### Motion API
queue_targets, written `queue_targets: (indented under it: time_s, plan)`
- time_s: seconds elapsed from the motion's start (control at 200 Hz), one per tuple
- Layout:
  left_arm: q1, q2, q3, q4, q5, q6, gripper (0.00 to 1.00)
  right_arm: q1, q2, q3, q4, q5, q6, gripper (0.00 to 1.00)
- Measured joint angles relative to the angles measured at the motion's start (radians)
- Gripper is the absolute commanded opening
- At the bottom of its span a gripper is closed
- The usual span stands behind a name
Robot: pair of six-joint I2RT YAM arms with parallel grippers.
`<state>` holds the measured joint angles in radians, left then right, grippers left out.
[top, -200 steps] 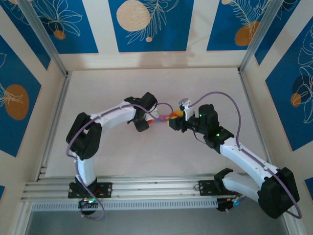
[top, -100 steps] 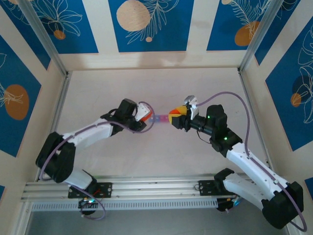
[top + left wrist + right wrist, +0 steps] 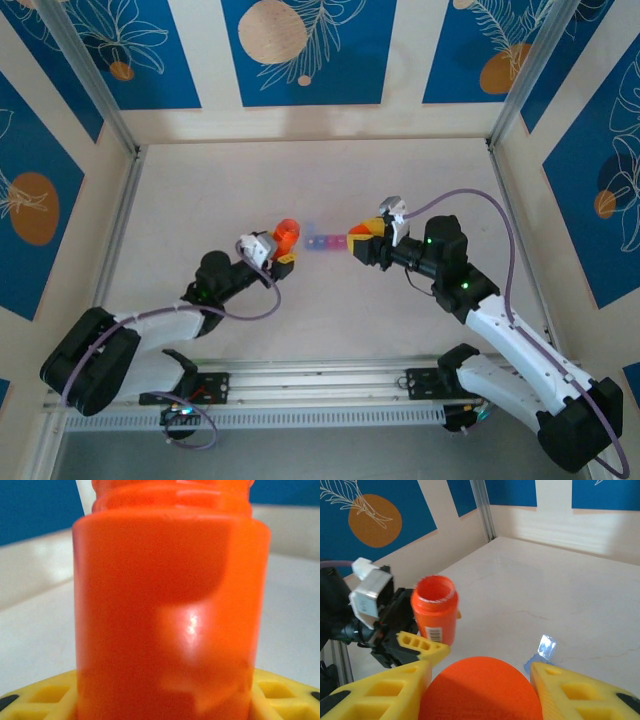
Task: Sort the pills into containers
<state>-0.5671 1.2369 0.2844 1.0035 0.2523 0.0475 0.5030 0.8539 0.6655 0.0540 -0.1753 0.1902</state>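
We see containers (image 3: 325,241) mid-frame, long axis of strip running left to right, lying between both tools; at strip's left end, left gripper (image 3: 281,248) clamped on orange bottle (image 3: 286,232), upright, mouth open, just beside it. We judge pour must tip rightward. At right end, right gripper (image 3: 360,234) clamped on orange cap (image 3: 480,692). Bottle glossy smooth plastic, threaded neck; strip translucent, square cells, blue lid (image 3: 546,646) raised
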Motion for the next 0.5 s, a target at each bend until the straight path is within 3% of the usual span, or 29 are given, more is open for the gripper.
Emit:
queue_targets:
  time_s: [0.115,0.25,0.385,0.5]
  plan:
    - [0.001,-0.008,-0.009,0.166,-0.002,-0.052,0.00,0.000,0.001,-0.040,0.035,0.001,0.007,0.30]
    - [0.018,-0.135,-0.011,0.177,-0.016,-0.096,0.00,0.000,0.001,-0.090,0.054,0.016,0.015,0.30]
    - [0.028,-0.437,0.025,-0.090,-0.080,-0.077,0.00,0.000,0.000,-0.123,0.062,0.027,0.014,0.30]
    - [0.065,-0.495,0.109,-0.230,-0.141,-0.062,0.00,-0.008,0.012,-0.130,0.087,0.031,0.015,0.30]
